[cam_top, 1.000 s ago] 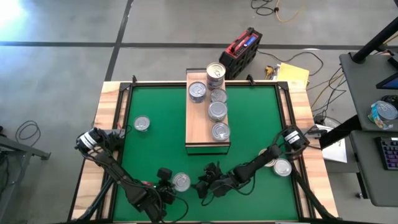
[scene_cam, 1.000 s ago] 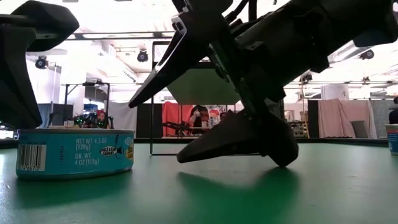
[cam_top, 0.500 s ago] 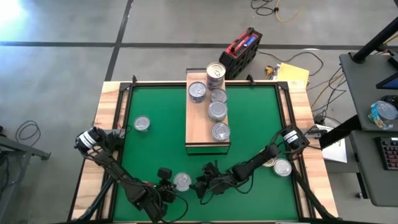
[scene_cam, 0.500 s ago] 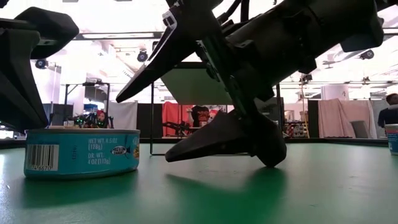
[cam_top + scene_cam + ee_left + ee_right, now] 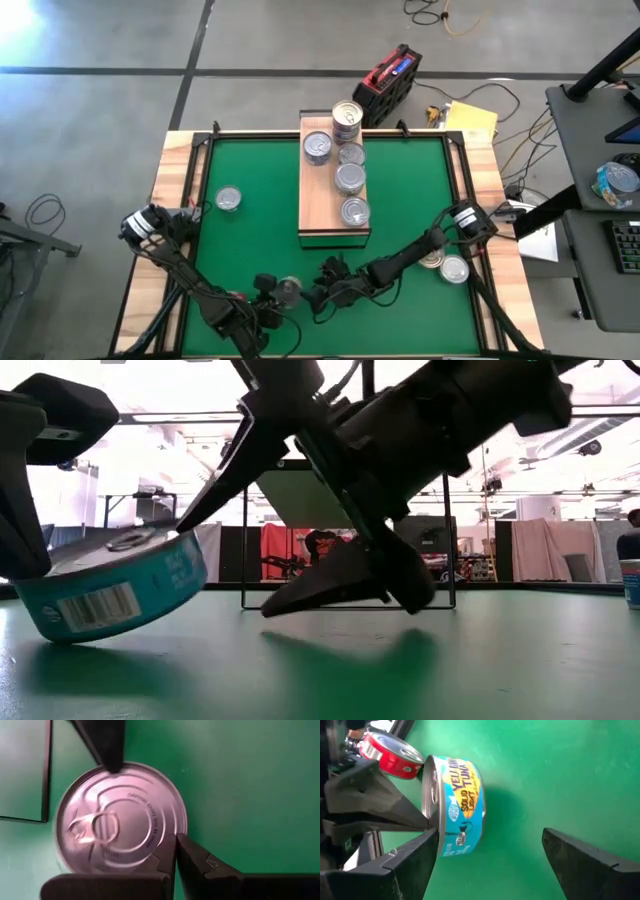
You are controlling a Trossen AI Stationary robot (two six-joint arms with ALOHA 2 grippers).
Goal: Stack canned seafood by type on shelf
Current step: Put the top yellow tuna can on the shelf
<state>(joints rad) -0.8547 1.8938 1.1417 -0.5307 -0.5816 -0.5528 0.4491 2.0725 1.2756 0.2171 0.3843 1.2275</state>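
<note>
Since the earlier frames, we note that the blue tuna can point(image 5: 115, 585) near the table's front edge has gone from sitting flat on the green mat point(image 5: 250, 240) to tilting, one side raised, and that the right gripper point(image 5: 318, 296) has advanced toward it. From above, we see the can point(image 5: 288, 290) only as a dim silver disc between the two grippers; its tilt is evident solely in the low view, where the lid slopes and only the lower rim meets the mat. We record the left gripper point(image 5: 262, 300) with fingers together, pressed against the can's side rather than clamped around it; the left wrist view shows the pull-tab lid point(image 5: 120, 822) beside those closed fingers point(image 5: 195, 865). We record the right gripper's fingers spread wide; the right wrist view shows the can's label point(image 5: 462, 805) between them, not gripped, and a small red flat object point(image 5: 392, 752) beyond it that no other view reveals. Only the high view shows the top of the shelf point(image 5: 334, 180) at table centre, bearing five cans point(image 5: 351, 178) in a rough line with one stack at the far end. We also see there a loose can point(image 5: 228, 199) on the mat's left and two more point(image 5: 452, 268) near the right arm's base.
</note>
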